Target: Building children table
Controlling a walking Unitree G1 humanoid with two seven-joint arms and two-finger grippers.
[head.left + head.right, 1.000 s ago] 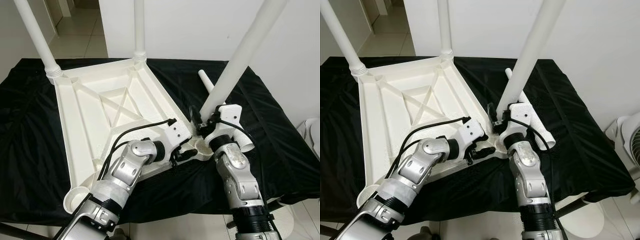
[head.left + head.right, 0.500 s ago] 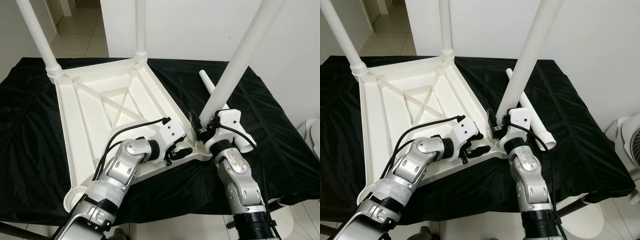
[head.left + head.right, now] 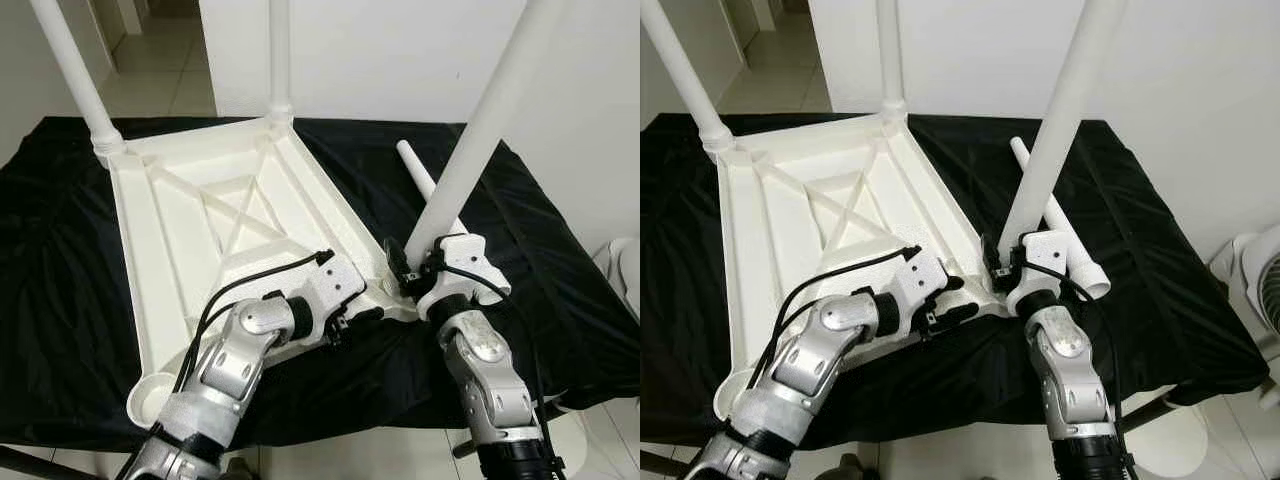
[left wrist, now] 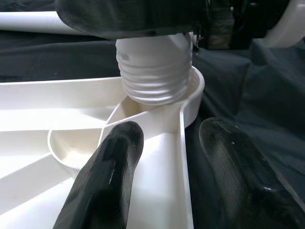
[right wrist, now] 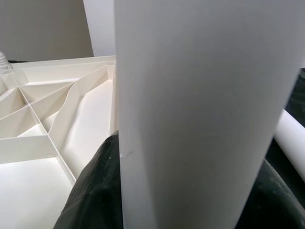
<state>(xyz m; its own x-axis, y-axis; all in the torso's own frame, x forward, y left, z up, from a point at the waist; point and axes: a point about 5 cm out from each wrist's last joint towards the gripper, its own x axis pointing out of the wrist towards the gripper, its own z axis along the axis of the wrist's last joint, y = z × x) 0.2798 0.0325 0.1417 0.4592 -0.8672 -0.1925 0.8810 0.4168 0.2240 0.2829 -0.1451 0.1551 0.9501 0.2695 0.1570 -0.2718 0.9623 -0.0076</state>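
Note:
The white tabletop (image 3: 160,230) lies upside down on a black cloth. My right gripper (image 3: 413,272) is shut on a long white leg (image 3: 480,130), which leans to the right. The leg's threaded end (image 4: 155,76) sits at the near-right corner socket (image 4: 193,95). My left gripper (image 3: 350,318) is open at the near rim, just left of that corner. One of its fingers (image 4: 109,176) is inside the rim and the other is over the cloth. In the right wrist view the leg (image 5: 200,114) stands between the dark fingers.
Two more legs (image 3: 70,70) (image 3: 279,60) stand upright in the far corners. A loose leg (image 3: 415,165) lies on the cloth behind the held one. The near-left corner socket (image 3: 150,395) holds no leg. A white fan (image 3: 1265,290) stands right of the table.
My left gripper has slid back along the near rim, away from the corner. My right gripper and the leg's lower end have come down slightly toward the corner socket.

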